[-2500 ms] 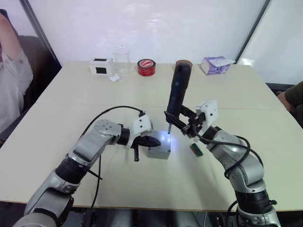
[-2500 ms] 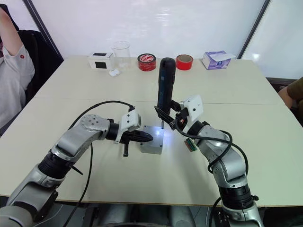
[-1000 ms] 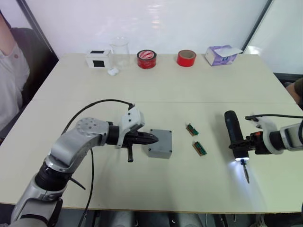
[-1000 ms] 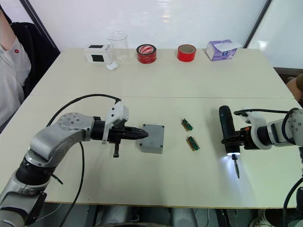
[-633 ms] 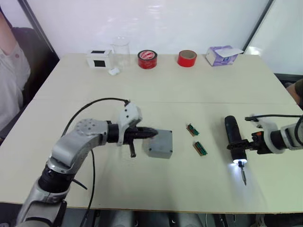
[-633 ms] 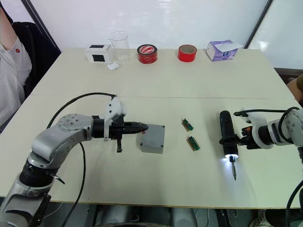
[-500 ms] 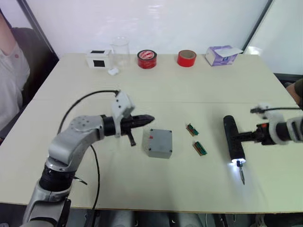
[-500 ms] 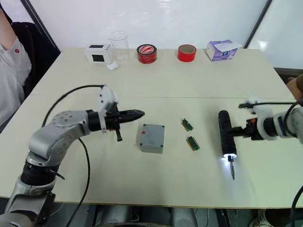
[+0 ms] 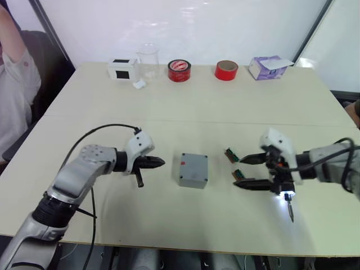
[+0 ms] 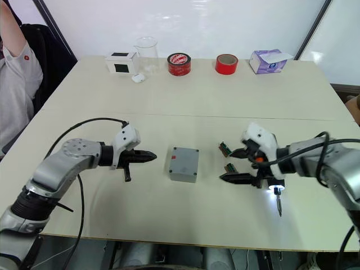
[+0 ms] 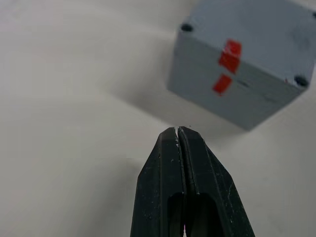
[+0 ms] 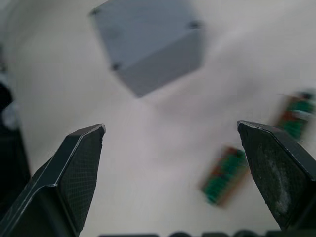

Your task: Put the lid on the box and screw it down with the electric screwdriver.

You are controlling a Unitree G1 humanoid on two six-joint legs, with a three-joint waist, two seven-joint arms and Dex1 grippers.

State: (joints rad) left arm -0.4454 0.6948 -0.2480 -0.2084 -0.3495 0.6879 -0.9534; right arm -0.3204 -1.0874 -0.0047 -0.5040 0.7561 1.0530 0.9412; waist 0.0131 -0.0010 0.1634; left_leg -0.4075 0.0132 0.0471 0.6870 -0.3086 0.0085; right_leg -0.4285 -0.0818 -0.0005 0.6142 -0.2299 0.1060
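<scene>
Left eye view: the box [image 9: 193, 170] sits near the middle of the table [image 9: 185, 112] with the lid [image 9: 194, 163] on top of it, flush with its outline, and a small red mark on the side facing the left arm. The left gripper [image 9: 160, 162] points at that side from a short way off, its fingers pressed together and touching nothing. On the other side the right gripper [image 9: 246, 171] faces the box with its fingers spread wide, empty, and two small green circuit boards [image 9: 234, 163] lie on the table between them. Just behind this gripper the electric screwdriver [image 9: 287, 198] lies on the table, mostly hidden by the wrist — its lit tip and thin metal bit show clearly.

Right eye view: along the far edge stand a white box with a black square [image 10: 121, 63], a clear beaker [image 10: 147, 55], two red tape rolls [image 10: 203, 64] and a purple tissue box [image 10: 268, 61]. A person [image 10: 17, 84] sits at the left edge of the picture.

Left wrist view: the two black fingers meet at their tips, just short of the box, apart from it. The red mark runs across the seam between lid and box, and screw holes show at two corners of the lid.

Right wrist view: the fingers stand far apart, the closed box beyond them, the green boards on the table by the right finger.
</scene>
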